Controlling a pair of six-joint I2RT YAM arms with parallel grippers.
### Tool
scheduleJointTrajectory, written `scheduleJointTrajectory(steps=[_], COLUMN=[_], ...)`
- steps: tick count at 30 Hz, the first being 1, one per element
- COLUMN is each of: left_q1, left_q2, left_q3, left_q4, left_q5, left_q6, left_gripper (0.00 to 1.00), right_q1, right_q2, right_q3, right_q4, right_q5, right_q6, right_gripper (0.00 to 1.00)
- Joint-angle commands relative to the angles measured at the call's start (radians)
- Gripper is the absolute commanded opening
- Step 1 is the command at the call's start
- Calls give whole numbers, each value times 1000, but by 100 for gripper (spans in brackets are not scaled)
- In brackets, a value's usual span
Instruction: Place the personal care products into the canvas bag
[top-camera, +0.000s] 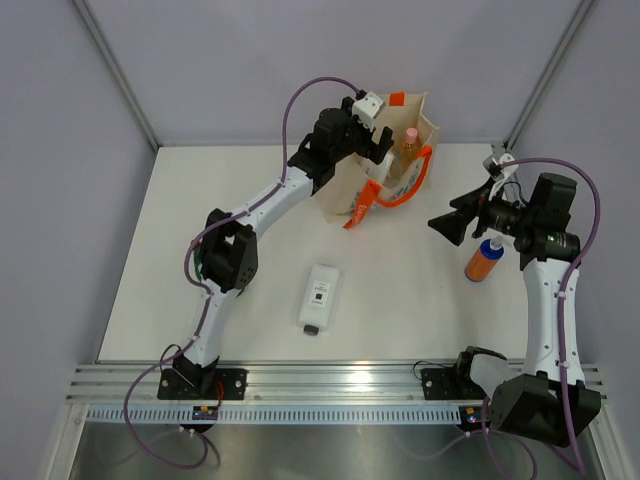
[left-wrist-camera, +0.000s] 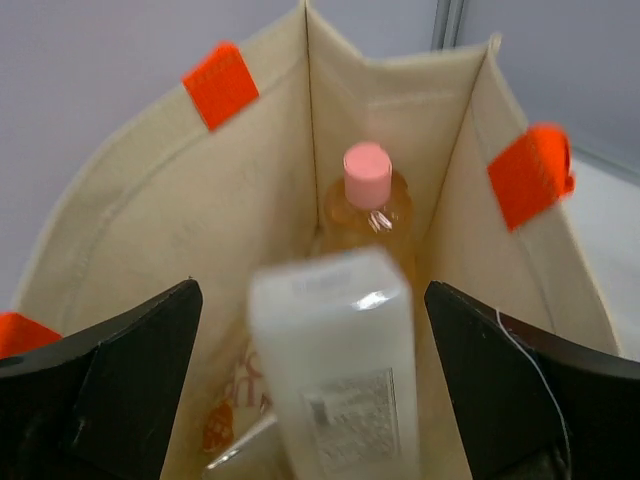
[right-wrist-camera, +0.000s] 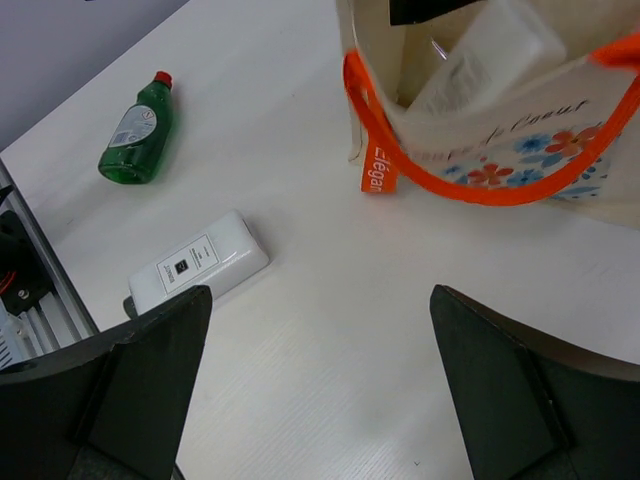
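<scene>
Packing stands roughly at the halfway mark, judging by what lies outside the canvas bag. In the upper left of the right wrist view, a green bottle (right-wrist-camera: 135, 130) lies on its side on the bench (top-camera: 170, 230), not yet collected. Just left of centre in the overhead view, a flat white bottle (top-camera: 320, 297) lies well apart from the canvas bag (top-camera: 345, 190), also waiting.

At top centre the bag stands open with the left arm reaching over its mouth. The left wrist view shows the left fingers (left-wrist-camera: 120, 390) spread wide apart, on either side of a second white bottle (left-wrist-camera: 340, 390) inside the bag, touching neither of its sides. Behind it a tan pink-capped bottle (left-wrist-camera: 367, 200) stands upright against the far corner. Whether anything else sits deeper in the bag cannot be told.

At the right of the overhead view, an orange blue-capped bottle (top-camera: 484, 262) stands on the bench just beside the right arm. The right fingers (right-wrist-camera: 120, 380) are apart and hold nothing.

At least three items appear left to go.
</scene>
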Motion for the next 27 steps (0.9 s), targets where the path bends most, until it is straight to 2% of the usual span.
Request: scheduleJointTrajectory(steps=[1,6,14,17,21,24,25,27], left_q1=[0,10,40,43,49,62,71,80], left_q2=[-117,-152,-256,-323,-454,-624,-726,-835], left_q3=[40,63,25,26,7,-119,-168,-337], left_q4=[152,126,93,41,-128,-211,-228,-256], left_q5=[-41,-65,-24,-5,34,58,64,90], left_q6=[-2,-10,-67,-97,-153,-177,-194,-202], left_gripper=[99,99,99,99,99,99,99,99], right_q1=[-13,-30,-46,-46,-46,-46,-46,-46], right_q2=[-1,-7,-18,-25,-22,-13,-13,-21], right_q3=[4,-4,-20,-33,-33,-14,10,39], right_q4=[0,-17,-34,-37,-56,-111,-166,-223], right_q5=[-35,-50,-56,-67,-52,-26,-9,25], right_q6=[-40,-83,-143,-166,-200,-246,-265,-313], right_gripper=[100,100,100,99,100,99,99,99])
